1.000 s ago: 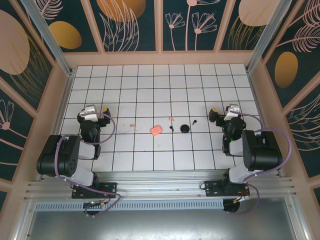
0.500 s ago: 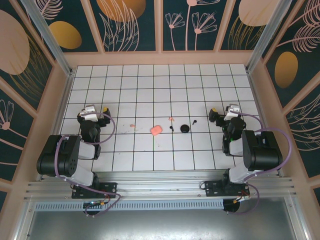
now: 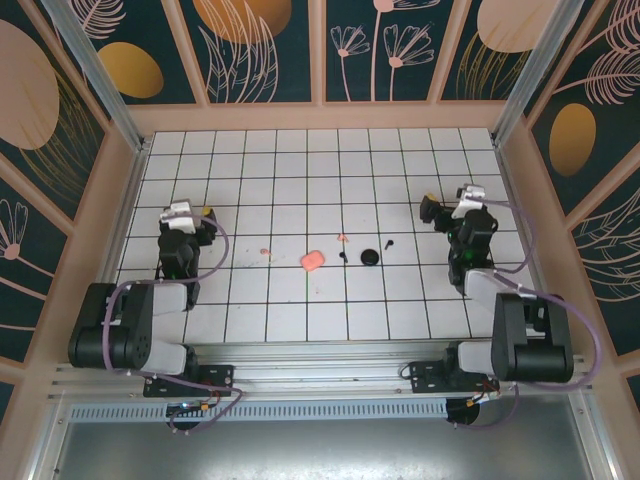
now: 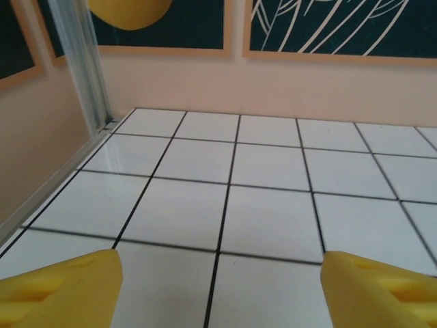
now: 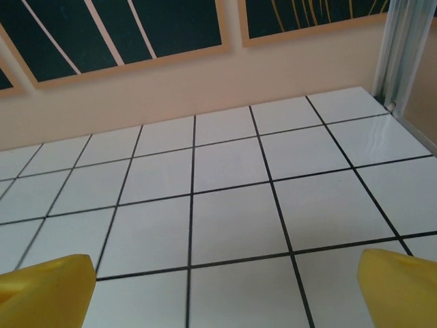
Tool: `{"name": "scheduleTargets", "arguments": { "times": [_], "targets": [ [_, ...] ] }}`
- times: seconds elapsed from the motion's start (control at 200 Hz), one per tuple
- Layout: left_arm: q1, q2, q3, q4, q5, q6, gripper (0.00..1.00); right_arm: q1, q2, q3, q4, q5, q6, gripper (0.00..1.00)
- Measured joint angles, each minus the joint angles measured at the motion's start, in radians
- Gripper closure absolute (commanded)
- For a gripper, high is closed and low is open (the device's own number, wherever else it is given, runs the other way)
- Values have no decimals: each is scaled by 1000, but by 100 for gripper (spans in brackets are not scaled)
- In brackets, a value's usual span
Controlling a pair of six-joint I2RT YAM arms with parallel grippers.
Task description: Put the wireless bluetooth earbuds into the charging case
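Note:
The salmon-pink charging case point(image 3: 312, 261) lies on the white grid table near the middle, and too small to tell whether its lid is up. Two tiny pink pieces that look like the earbuds rest apart from it, one to its left point(image 3: 265, 250) and one behind it point(image 3: 342, 238). My left gripper point(image 3: 192, 214) hovers at the left side, far from the case. Its yellow fingers point(image 4: 61, 287) stand wide apart over bare tiles, so the left gripper point(image 4: 222, 294) is open. My right gripper point(image 3: 452, 206) is at the right side and the right gripper point(image 5: 222, 294) is also open and empty.
A flat black round disc point(image 3: 369, 257) sits right of the case, with two small black bits point(image 3: 343, 257) point(image 3: 389, 243) nearby. Peach walls point(image 3: 320, 116) ring the table. A metal post point(image 4: 85, 61) stands at the far left corner.
Both arms have changed pose: the wrists moved slightly toward the far side and the elbows dropped back toward the near edge. The things on the table have not moved.

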Motion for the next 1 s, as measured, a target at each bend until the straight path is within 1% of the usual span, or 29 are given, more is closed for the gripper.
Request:
{"name": "scheduleTargets", "arguments": {
  "times": [0.095, 0.195, 0.32, 0.405, 0.495, 0.561, 0.676, 0.791, 0.896, 1.001],
  "targets": [
    [0, -53, 90, -129, 27, -29, 36, 54, -50, 121, -206, 37, 36, 1],
    [-17, -99, 164, -266, 46, -66, 36, 122, -69, 259, -418, 56, 83, 1],
    [-108, -121, 286, -503, 48, -97, 37, 220, -58, 425, -682, 69, 155, 1],
    [-167, -119, 406, -709, 85, -138, 39, 309, -26, 512, -834, 89, 196, 1],
    [-200, -117, 514, -874, 137, -178, 40, 412, 20, 571, -975, 114, 240, 1],
    [-220, -119, 565, -967, 159, -195, 40, 479, 55, 595, -1069, 124, 275, 6],
    [-244, -131, 589, -1111, 180, -209, 40, 542, 114, 611, -1192, 121, 328, 13],
    [-249, -132, 589, -1226, 184, -209, 39, 576, 177, 618, -1287, 123, 378, 15],
    [-252, -127, 589, -1275, 184, -209, 39, 599, 223, 619, -1340, 124, 418, 20],
    [-263, -100, 591, -1292, 188, -209, 39, 600, 253, 620, -1365, 124, 441, 22]
  ]
}}
